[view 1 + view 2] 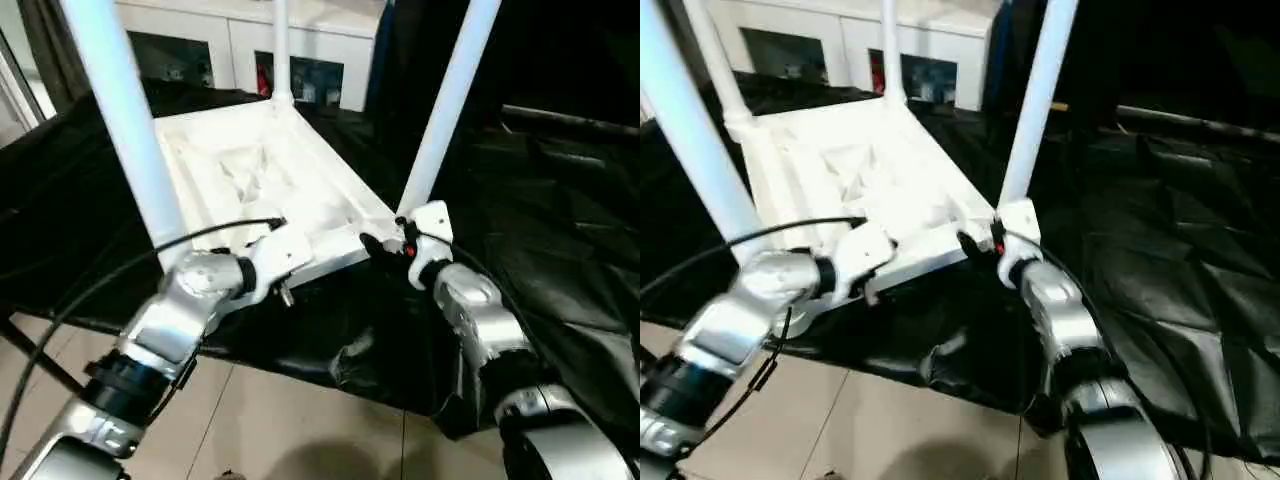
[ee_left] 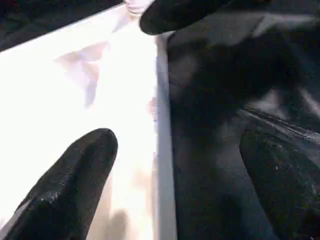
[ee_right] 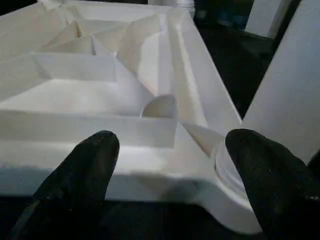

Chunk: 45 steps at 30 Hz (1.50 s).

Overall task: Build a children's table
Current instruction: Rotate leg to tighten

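Silver forearms reach to the near edge of the children's table (image 1: 250,170), which I see lying upside down on black sheeting (image 1: 560,230), ribbed white plastic up, smooth tapered legs standing. Left claw (image 2: 170,165) and right claw (image 3: 170,165) gape apart at that rim.

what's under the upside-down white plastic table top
The white plastic table top lies ribbed side up on a black sheet that spreads out around it. Whatever supports the sheet underneath is covered; tiled floor shows past its near edge.

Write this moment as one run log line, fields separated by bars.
table top upside down on black sheet | legs up | left gripper open | right gripper open
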{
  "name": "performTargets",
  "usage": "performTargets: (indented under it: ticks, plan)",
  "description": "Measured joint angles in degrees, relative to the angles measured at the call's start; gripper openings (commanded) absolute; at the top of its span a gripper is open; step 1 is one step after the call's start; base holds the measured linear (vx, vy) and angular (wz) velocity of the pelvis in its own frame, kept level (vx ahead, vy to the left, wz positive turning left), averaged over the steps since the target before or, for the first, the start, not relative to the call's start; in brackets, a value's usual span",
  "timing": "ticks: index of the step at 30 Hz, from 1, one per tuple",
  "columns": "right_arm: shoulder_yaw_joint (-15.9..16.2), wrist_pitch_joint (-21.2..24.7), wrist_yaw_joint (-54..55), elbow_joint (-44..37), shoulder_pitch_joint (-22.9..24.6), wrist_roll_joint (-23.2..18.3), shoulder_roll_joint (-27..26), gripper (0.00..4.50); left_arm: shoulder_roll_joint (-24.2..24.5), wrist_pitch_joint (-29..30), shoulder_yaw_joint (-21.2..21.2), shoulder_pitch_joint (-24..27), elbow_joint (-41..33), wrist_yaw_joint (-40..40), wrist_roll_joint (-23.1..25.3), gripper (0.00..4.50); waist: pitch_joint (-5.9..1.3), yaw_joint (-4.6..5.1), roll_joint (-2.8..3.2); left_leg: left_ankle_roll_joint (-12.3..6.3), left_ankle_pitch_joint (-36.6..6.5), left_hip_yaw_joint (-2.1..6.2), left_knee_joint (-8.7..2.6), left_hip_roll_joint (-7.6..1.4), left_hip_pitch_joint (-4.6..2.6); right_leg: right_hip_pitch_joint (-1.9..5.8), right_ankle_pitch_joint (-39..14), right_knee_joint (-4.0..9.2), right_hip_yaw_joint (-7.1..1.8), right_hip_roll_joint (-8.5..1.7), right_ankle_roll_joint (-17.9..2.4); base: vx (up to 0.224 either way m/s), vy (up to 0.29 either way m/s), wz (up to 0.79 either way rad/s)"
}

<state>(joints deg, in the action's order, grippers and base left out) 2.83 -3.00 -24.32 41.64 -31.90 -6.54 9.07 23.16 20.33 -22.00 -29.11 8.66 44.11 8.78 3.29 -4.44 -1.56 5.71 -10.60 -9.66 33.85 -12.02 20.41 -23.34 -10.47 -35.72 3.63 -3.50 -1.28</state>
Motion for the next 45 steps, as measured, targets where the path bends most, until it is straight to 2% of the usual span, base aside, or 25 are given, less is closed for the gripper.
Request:
performTargets:
  ticks: [6,11,19,23,31,37,41,45]
  plan:
    - [1.49,1.51,-0.85,-6.75,4.39,0.68,0.27,3.96,-0.8,-3.38,-3.38,-1.19,4.86,-2.38,4.34,4.47,0.16,0.55,0.56,0.0,0.0,0.01,-0.01,0.02,0.01,0.0,0.0,0.03,-0.01,0.03,0.0,0.0,0.0,0.0]
    - [1.63,2.87,-0.62,-9.98,5.38,0.71,0.5,3.96,-0.7,-6.54,-4.66,-3.82,10.43,-7.13,8.94,4.47,0.16,1.0,0.65,0.0,0.0,0.04,-0.01,0.02,0.02,0.0,0.01,0.01,0.01,0.04,-0.01,0.0,0.0,0.0]
    - [2.74,4.12,0.07,-12.99,6.78,2.23,0.1,3.96,-1.36,-9.73,-5.29,-6.35,17.14,-11.68,11.65,4.47,0.11,1.0,0.77,-0.01,0.0,0.08,-0.01,0.01,0.1,0.0,0.0,0.15,0.02,0.05,-0.01,0.0,0.0,0.0]
    - [3.39,4.98,0.17,-14.35,7.41,2.59,-0.24,3.96,-3.22,-13.19,-5.51,-8.73,23.54,-14.47,12.56,4.47,0.12,0.99,0.78,-0.01,-0.01,0.08,0.0,0.03,0.1,0.0,0.07,0.17,0.01,0.03,-0.02,0.0,0.0,0.0]
    - [3.59,5.33,0.42,-14.82,7.76,2.82,-0.58,3.96,-6.19,-20.1,-5.93,-16.1,39.67,-23.53,15.62,4.47,0.22,1.66,0.95,-0.01,-0.01,0.21,-0.03,0.06,0.26,-0.01,0.4,0.36,0.04,0.13,-0.05,0.0,0.0,0.0]
    - [3.88,6.16,0.84,-17.03,9.73,2.99,-0.86,3.96,-7.53,-24.59,-5.96,-21.11,49.87,-31.43,17.8,4.47,0.17,1.41,1.15,-0.04,0.0,0.42,0.02,0.05,0.56,-0.04,0.46,0.67,0.11,0.14,-0.08,0.0,0.0,0.0]
    - [3.88,6.47,1.05,-17.37,10.59,3.22,-0.79,3.96,-8.32,-28.18,-3.02,-21.41,52.0,-32.16,15.42,4.47,0.15,0.88,1.24,-0.09,-0.03,0.45,0.02,0.04,0.57,-0.05,0.46,0.78,0.12,0.12,-0.08,0.0,0.0,0.0]
    - [4.02,6.71,1.4,-19.17,11.18,3.44,-0.8,3.96,-13.14,-32.63,4.9,-19.03,48.46,-23.45,3.65,4.47,0.13,-0.55,1.34,-0.17,-0.07,0.38,0.09,0.06,0.54,-0.06,0.46,0.8,0.12,0.07,-0.1,0.0,0.0,0.0]
